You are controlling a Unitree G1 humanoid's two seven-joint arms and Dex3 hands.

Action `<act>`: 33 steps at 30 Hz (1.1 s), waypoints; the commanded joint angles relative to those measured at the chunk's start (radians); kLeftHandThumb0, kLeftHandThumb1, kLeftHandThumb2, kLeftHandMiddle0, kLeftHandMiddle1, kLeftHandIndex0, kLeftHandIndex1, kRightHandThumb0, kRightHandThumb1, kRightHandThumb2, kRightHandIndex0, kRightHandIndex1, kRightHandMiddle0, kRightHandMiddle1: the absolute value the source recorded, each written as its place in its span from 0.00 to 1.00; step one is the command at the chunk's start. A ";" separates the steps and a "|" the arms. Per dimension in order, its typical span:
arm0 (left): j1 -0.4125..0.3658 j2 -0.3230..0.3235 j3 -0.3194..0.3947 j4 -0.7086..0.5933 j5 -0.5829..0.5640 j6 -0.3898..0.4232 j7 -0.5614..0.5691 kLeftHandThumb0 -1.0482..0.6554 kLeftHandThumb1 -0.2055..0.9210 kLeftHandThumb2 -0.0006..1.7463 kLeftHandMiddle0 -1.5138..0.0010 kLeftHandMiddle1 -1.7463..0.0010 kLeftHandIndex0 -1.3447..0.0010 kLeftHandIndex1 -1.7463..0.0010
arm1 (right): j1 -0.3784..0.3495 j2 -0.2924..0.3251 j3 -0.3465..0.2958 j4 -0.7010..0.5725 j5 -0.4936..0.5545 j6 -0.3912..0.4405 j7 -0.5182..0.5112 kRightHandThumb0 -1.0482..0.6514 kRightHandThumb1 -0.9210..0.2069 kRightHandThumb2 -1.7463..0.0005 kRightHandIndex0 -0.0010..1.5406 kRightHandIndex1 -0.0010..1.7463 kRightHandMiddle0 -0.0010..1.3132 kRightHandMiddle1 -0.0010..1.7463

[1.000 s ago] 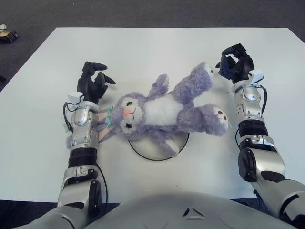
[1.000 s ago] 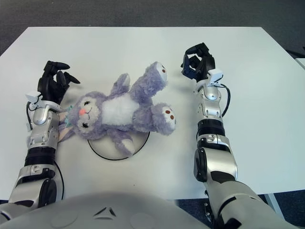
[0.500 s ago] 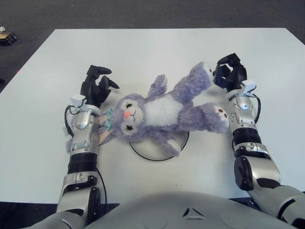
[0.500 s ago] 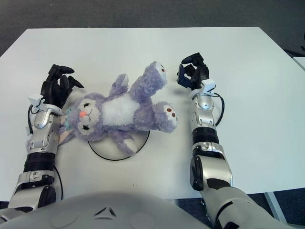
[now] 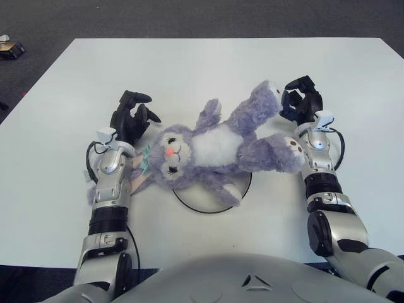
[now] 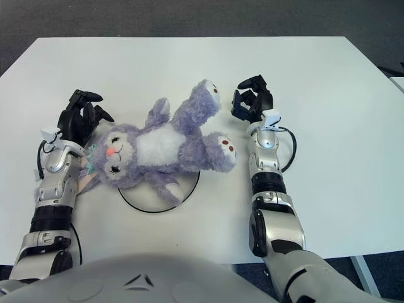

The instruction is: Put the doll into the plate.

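Both hands have closed in on the doll [image 5: 214, 151] over the plate [image 5: 243, 189]; left hand [image 5: 129, 120] and right hand [image 5: 301, 101] flank it, fingers loosely spread, gripping nothing.

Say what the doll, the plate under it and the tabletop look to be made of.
Doll: soft plush, judging by the shaggy purple pile, white belly and stitched face.
Plate: smooth white with a thin dark rim, matte; ceramic or plastic, the look leaves it open.
Tabletop: flat white board, smooth and evenly matte, probably laminate.
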 commanded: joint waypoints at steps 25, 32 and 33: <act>0.059 -0.060 -0.005 -0.022 -0.008 0.103 0.015 0.41 1.00 0.29 0.55 0.00 0.84 0.00 | 0.056 0.020 0.030 -0.023 -0.024 0.092 -0.056 0.39 0.21 0.53 0.60 1.00 0.26 1.00; 0.061 -0.068 -0.006 -0.029 -0.007 0.115 0.019 0.41 1.00 0.29 0.55 0.00 0.84 0.00 | 0.067 0.033 0.035 -0.081 -0.030 0.194 -0.099 0.39 0.21 0.52 0.61 1.00 0.26 1.00; 0.062 -0.070 -0.007 -0.031 -0.006 0.116 0.021 0.41 1.00 0.29 0.55 0.00 0.84 0.00 | 0.070 0.037 0.036 -0.091 -0.028 0.207 -0.102 0.39 0.21 0.52 0.61 1.00 0.26 1.00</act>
